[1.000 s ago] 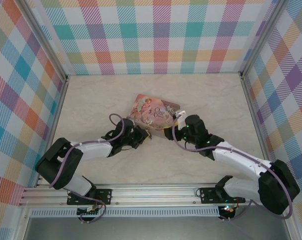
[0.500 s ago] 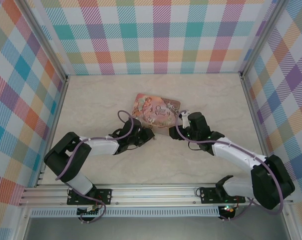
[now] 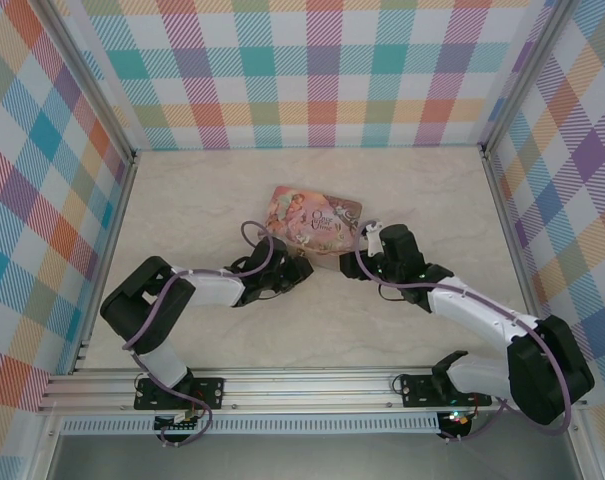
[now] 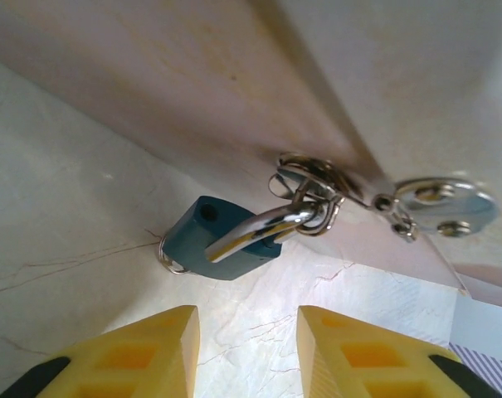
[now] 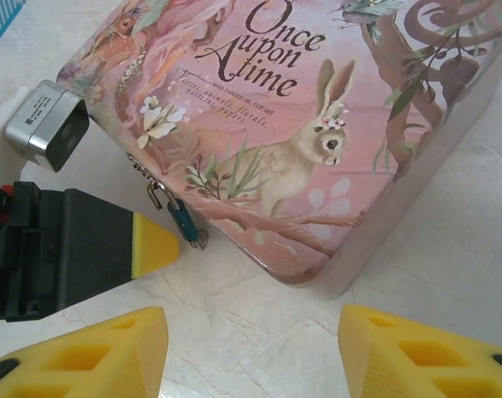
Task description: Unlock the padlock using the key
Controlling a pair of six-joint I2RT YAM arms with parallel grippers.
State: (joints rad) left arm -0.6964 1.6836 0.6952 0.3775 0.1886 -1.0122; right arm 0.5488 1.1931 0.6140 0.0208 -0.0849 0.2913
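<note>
Pink tin (image 5: 317,124) lid read "Once upon a time"; smaller line beneath too fine to read. Padlock (image 4: 221,247) lay on table (image 4: 76,282) against tin's front wall, shackle thru clasp rings (image 4: 310,186). Tiny silver bit (image 5: 200,240) at its lower end, couldn't tell if key. L gripper (image 4: 246,352) jaws apart, nothing btwn, just short of padlock. R gripper (image 5: 251,352) jaws wide apart, empty, fingers cut off by frame edge.
</note>
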